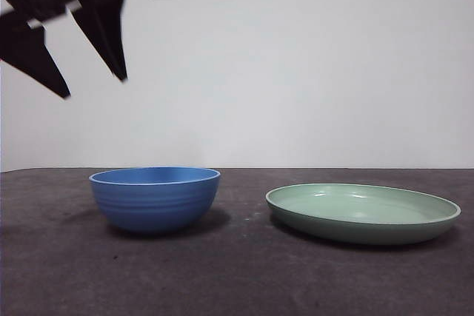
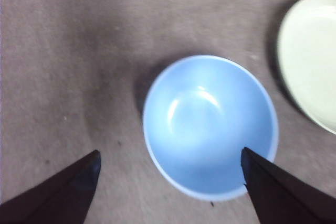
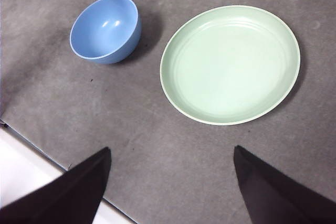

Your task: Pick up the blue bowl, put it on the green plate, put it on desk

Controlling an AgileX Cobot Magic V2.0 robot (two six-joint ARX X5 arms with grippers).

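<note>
two dishes sit apart on the bench (image 1: 237,271): green plate (image 1: 363,212) empty, blue bowl (image 1: 155,197) upright beside it. left claw (image 1: 96,86) hangs above the bowl, jaws spread, touching nothing. right claw (image 3: 170,182) high over the bench, jaws spread, empty.

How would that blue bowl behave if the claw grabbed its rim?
The blue bowl looks rigid and glossy, so it would probably keep its shape but might slip. Its narrow base suggests it could tip if pushed high. The left claw hangs open above it.
</note>
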